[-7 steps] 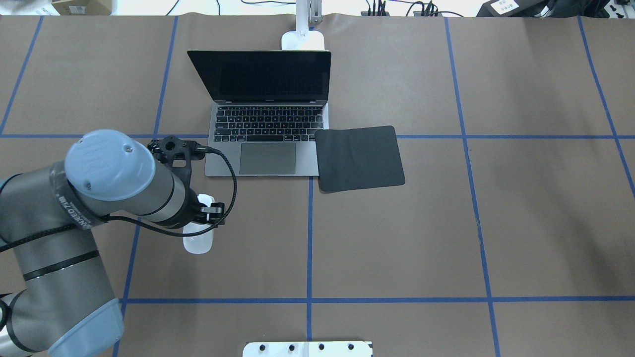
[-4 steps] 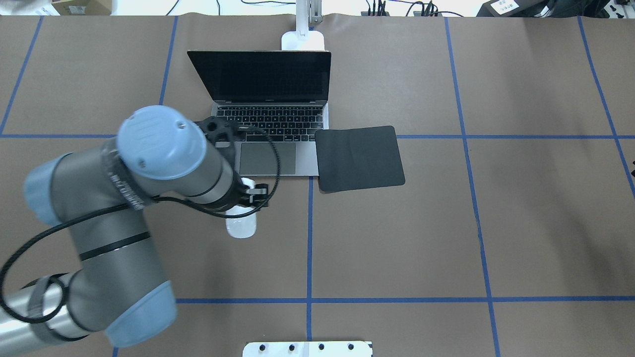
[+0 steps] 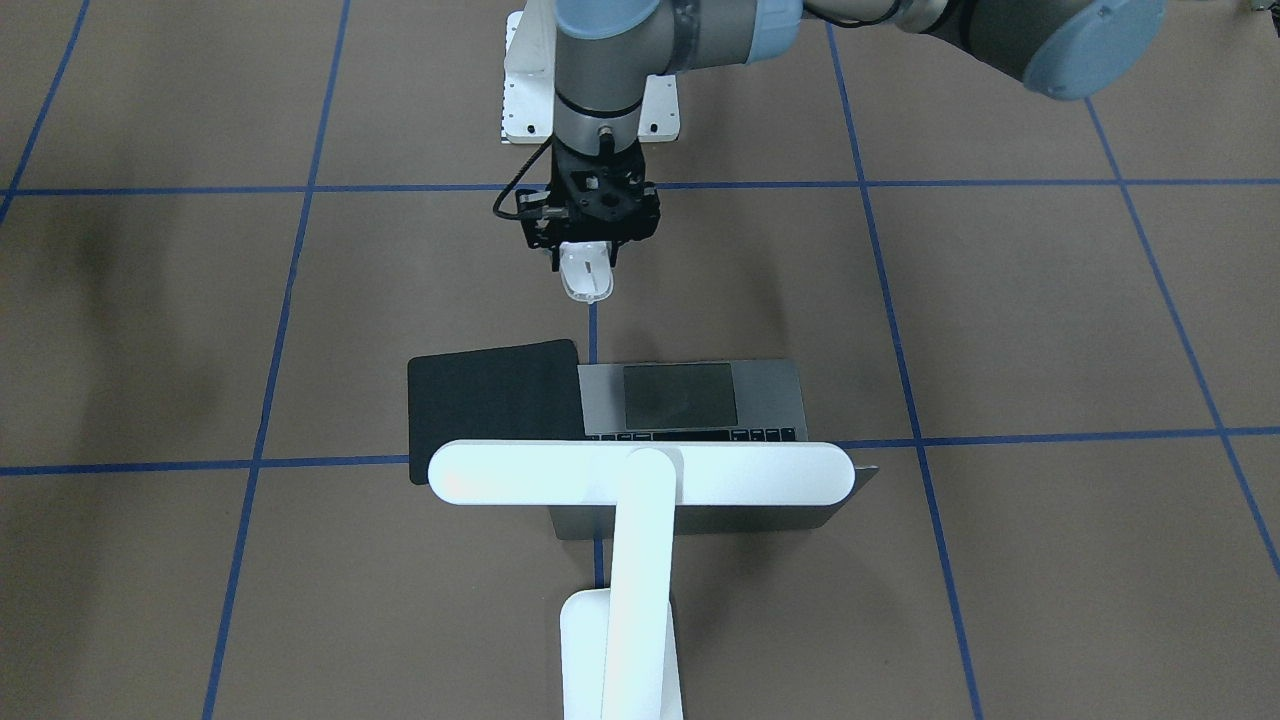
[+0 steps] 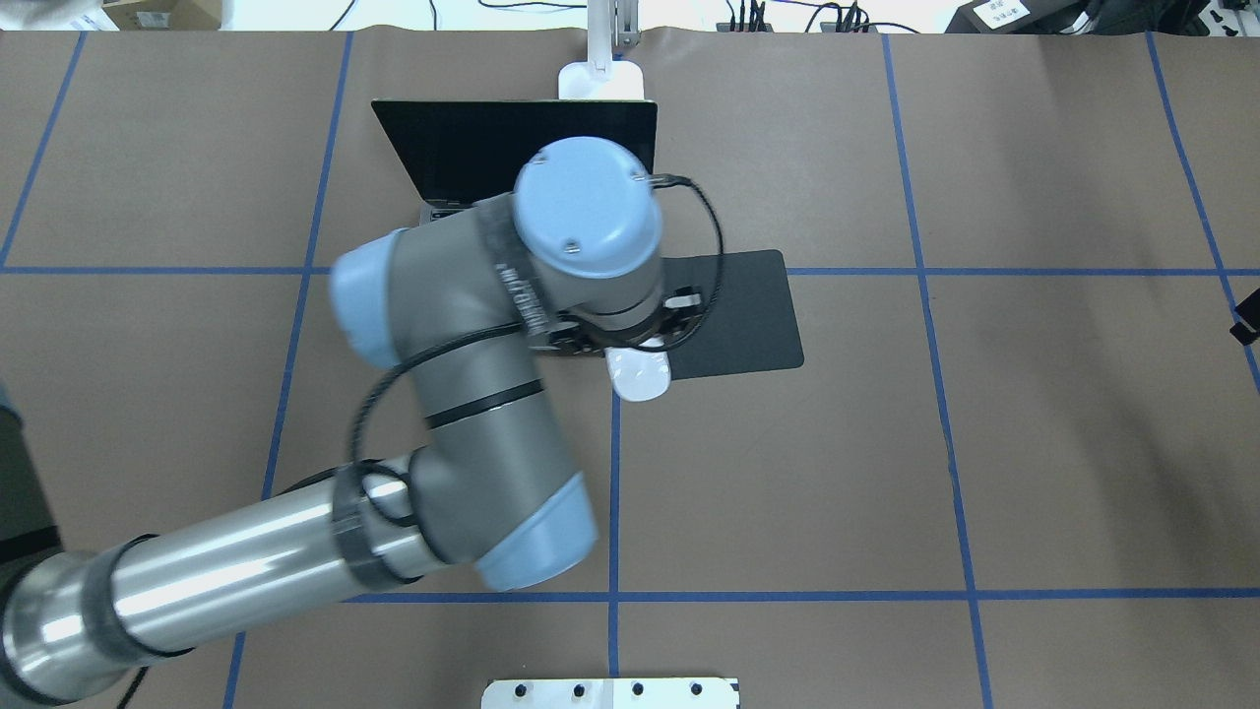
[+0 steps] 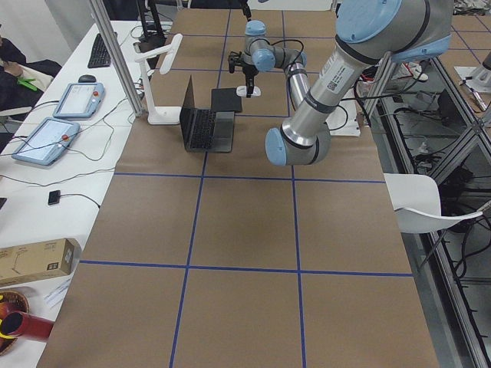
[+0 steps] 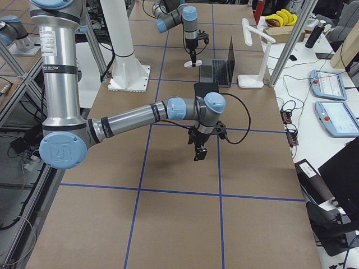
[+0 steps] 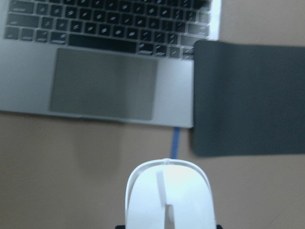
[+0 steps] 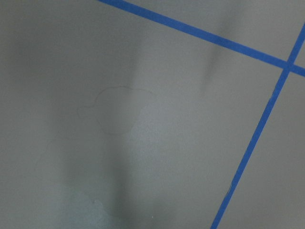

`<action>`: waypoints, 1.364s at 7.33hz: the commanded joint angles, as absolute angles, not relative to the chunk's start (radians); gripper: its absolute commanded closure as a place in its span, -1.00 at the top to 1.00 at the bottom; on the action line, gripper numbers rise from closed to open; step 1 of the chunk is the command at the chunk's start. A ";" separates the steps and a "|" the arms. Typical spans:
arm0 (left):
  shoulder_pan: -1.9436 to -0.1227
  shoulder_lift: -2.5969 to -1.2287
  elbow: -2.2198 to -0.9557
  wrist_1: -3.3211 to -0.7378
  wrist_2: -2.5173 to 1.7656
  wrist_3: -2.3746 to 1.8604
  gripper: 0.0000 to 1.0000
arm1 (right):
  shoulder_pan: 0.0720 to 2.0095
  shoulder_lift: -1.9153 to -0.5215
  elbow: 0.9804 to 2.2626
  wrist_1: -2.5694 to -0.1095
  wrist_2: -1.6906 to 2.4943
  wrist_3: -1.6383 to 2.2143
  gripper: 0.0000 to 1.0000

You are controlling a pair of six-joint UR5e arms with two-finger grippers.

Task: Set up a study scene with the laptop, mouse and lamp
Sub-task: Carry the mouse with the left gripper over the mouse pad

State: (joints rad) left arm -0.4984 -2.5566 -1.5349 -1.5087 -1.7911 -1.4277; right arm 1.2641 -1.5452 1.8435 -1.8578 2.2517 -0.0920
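The open grey laptop (image 3: 760, 398) stands mid-table, its dark screen (image 4: 443, 148) partly hidden by my left arm. The white lamp (image 3: 640, 472) stands behind it, with its light bar over the laptop and its base (image 4: 600, 81) at the far edge. My left gripper (image 3: 585, 262) is shut on the white mouse (image 3: 586, 282) and holds it well above the table, in front of the laptop's right front corner. The mouse also shows in the overhead view (image 4: 640, 376) and the left wrist view (image 7: 169, 195). My right gripper (image 6: 199, 151) hangs over bare paper far to the right; I cannot tell if it is open or shut.
A flat black mat (image 4: 748, 305) lies right of the laptop, overlapping its front corner, just beyond the held mouse. A white mounting plate (image 4: 610, 692) sits at the near edge. Blue tape lines cross the brown paper.
My left arm has swung right with the mouse, from left of the laptop to in front of its right corner by the mat. A bit of the right gripper now shows at the right edge.
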 commanded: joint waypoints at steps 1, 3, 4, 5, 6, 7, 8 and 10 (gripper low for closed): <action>-0.483 -2.690 -1.271 -1.655 -1.711 -1.480 -0.58 | 1.264 -1.531 1.809 -1.824 2.252 -0.092 1.00; -0.470 -2.701 -1.177 -1.756 -1.602 -1.503 -0.58 | 1.264 -1.516 1.806 -1.824 2.255 -0.089 1.00; -0.445 -2.703 -1.167 -1.776 -1.544 -1.523 -0.58 | 1.264 -1.516 1.805 -1.824 2.258 -0.089 1.00; -0.422 -2.703 -1.160 -1.785 -1.502 -1.531 -0.58 | 1.264 -1.514 1.805 -1.824 2.269 -0.089 1.00; -0.402 -2.707 -1.141 -1.787 -1.452 -1.546 -0.58 | 1.264 -1.514 1.807 -1.824 2.273 -0.089 1.00; -0.400 -2.709 -1.119 -1.814 -1.415 -1.546 -0.58 | 1.264 -1.514 1.807 -1.824 2.287 -0.089 1.00; -0.397 -2.709 -1.092 -1.839 -1.382 -1.545 -0.58 | 1.264 -1.514 1.807 -1.824 2.289 -0.089 1.00; -0.397 -2.707 -1.057 -1.876 -1.349 -1.545 -0.51 | 1.264 -1.514 1.807 -1.824 2.290 -0.089 1.00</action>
